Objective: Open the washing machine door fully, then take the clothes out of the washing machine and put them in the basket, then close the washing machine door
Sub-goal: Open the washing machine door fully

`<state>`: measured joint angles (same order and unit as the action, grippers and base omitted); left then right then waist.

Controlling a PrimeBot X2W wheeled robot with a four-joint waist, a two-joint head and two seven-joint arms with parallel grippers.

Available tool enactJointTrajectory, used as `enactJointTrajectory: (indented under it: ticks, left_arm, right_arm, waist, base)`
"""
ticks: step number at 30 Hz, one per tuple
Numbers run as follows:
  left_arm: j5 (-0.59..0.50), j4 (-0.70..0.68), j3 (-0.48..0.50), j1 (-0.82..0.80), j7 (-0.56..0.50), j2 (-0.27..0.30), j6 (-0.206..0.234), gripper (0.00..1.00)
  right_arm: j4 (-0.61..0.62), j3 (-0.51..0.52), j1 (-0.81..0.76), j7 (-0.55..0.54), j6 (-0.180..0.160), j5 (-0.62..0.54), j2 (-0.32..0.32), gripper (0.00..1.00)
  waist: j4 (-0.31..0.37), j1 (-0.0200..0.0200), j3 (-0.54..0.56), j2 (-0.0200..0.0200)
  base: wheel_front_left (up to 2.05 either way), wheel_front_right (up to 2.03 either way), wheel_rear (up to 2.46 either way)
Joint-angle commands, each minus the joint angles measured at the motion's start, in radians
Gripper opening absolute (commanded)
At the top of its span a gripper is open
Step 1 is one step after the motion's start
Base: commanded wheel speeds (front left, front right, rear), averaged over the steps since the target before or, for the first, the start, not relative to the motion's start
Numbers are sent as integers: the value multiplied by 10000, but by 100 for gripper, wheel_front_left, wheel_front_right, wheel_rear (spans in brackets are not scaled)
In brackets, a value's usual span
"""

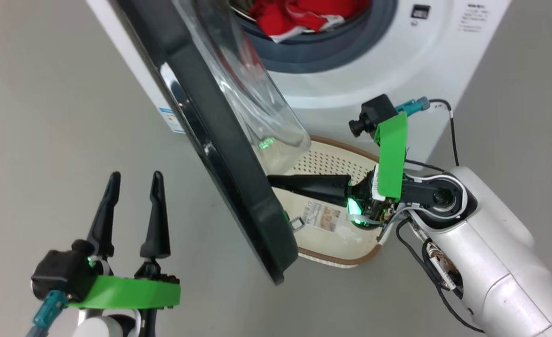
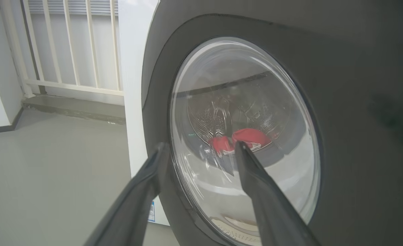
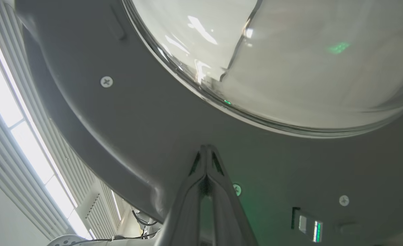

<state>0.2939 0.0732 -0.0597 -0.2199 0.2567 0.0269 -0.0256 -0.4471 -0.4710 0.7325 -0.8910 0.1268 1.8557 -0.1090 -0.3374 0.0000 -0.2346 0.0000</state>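
While the washing machine door stands partly open, you see it edge-on in the head view. Its long line runs from the washing machine at the top down to the lower middle, with its glass bulging toward the drum. Your right gripper, fingers pressed together and empty, points sideways at the door's inner face above the basket. Your left gripper stands spread and empty outside the door. Red clothes lie in the drum.
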Motion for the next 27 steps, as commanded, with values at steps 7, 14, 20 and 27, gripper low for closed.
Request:
enactJointTrajectory:
  ticks: [7, 14, 20, 27]
  left_arm:
    - [91, -47, 286, 206, 51, 233, 112, 100]
    - [204, 504, 222, 481, 51, 233, 37, 100]
    - [201, 744, 302, 644, 51, 233, -14, 100]
    - [333, 608, 549, 791, 51, 233, 83, 100]
  right_arm:
    - [64, -169, -380, -69, 39, -143, 427, 0]
    - [-169, -161, -551, -34, 39, -287, 487, 0]
    - [-317, -240, -615, -37, 39, -476, 523, 0]
    - [-691, -440, -361, 168, 39, -777, 570, 0]
  waist:
    - [-1097, 0, 833, 0]
    - [-1755, 0, 1282, 0]
    - [-2022, 0, 1421, 0]
    - [-2107, 0, 1346, 0]
  base:
    - [0, 0, 0]
    - [0, 0, 0]
    - [0, 0, 0]
    - [0, 0, 0]
